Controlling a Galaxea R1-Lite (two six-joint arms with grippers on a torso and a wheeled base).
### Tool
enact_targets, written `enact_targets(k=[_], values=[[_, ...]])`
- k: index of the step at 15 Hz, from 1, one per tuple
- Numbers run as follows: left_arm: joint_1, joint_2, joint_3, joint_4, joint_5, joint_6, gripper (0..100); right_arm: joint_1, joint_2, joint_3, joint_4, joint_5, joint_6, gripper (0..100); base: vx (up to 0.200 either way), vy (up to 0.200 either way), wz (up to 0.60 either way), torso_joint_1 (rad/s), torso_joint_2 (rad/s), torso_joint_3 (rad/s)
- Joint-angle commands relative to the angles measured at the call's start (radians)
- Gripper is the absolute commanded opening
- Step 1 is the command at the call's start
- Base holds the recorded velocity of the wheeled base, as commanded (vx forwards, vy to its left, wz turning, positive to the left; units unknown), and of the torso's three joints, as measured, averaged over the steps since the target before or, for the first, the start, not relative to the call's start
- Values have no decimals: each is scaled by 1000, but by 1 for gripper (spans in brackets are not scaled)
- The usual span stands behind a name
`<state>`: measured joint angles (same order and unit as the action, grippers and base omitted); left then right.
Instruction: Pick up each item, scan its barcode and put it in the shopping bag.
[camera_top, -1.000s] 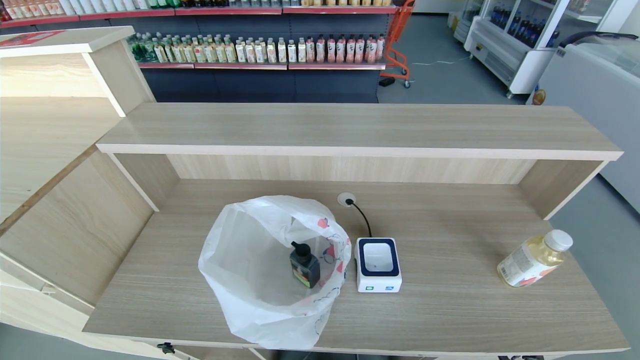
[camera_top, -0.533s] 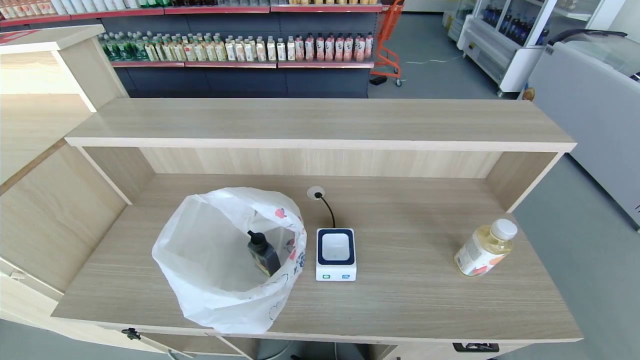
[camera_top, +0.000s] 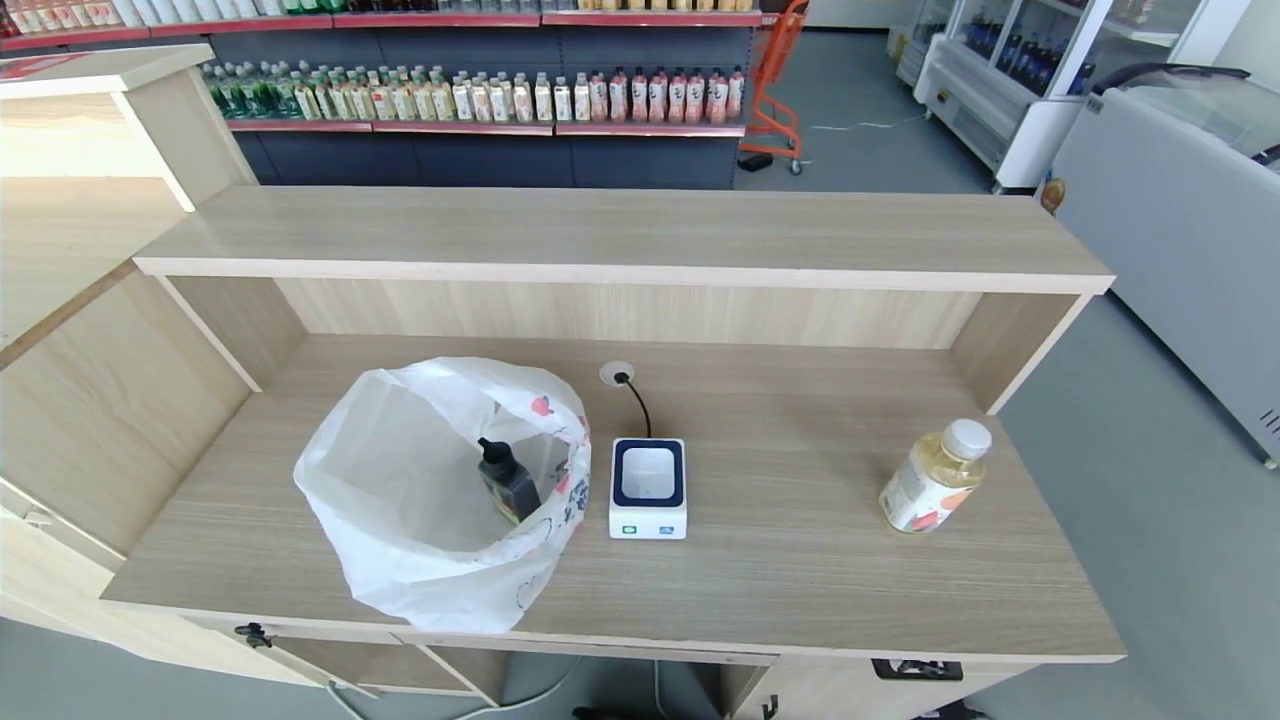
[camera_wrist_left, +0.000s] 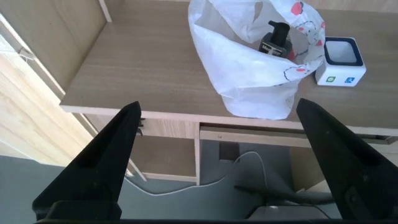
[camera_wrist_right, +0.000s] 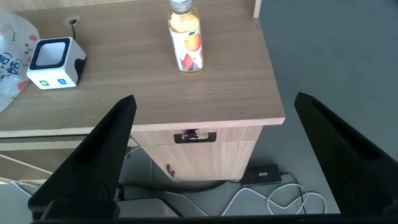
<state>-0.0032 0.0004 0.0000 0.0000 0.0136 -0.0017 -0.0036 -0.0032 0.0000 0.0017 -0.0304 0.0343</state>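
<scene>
You are moving sideways to the right along the counter, with nothing on the counter (camera_top: 800, 590) moving: the drink bottle (camera_top: 932, 480) is standing well right of the scanner (camera_top: 648, 488), the pump bottle (camera_top: 507, 482) is sitting in the shopping bag (camera_top: 400, 530), and the left gripper (camera_wrist_left: 217, 111) and right gripper (camera_wrist_right: 216, 102) are hanging with fingers spread apart.

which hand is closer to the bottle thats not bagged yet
Right. The right hand hangs off the counter's front edge, facing the bottle; the left hand hangs off that edge by the bag, with the scanner between.
</scene>
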Motion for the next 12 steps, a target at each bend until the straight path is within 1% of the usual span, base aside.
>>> enact_targets(k=[1, 3, 4, 5, 6, 7, 9, 10, 12], values=[[0, 0, 0, 0, 0, 0, 100, 1, 3, 0, 0, 0, 1, 100, 0, -200, 0, -17, 2, 7], [0, 0, 0, 0, 0, 0, 100, 1, 3, 0, -2, 1, -2, 100, 0, -200, 0, 5, 5, 2], [0, 0, 0, 0, 0, -1, 100, 5, 17, -41, 6, 18, -13, 100, 0, 0, 0, 0, 0, 0], [0, 0, 0, 0, 0, -1, 100, 16, 147, -166, 38, 35, -10, 100, 0, 0, 0, 0, 0, 0], [0, 0, 0, 0, 0, -3, 100, 13, 262, -255, 63, 38, -10, 100, 0, 0, 0, 0, 0, 0], [0, 0, 0, 0, 0, -1, 100, 16, 493, -387, 72, 27, -5, 100, 0, 0, 0, 0, 0, 0], [0, 0, 0, 0, 0, -1, 100, -27, 810, -465, 60, 12, 7, 100, 0, 0, 0, 0, 0, 0], [0, 0, 0, 0, 0, -1, 100, -35, 960, -476, 12, 10, 6, 100, 0, 0, 0, 0, 0, 0], [0, 0, 0, 0, 0, -1, 100, -30, 1223, -446, -189, 4, -5, 100, 0, 0, 0, 0, 0, 0]])
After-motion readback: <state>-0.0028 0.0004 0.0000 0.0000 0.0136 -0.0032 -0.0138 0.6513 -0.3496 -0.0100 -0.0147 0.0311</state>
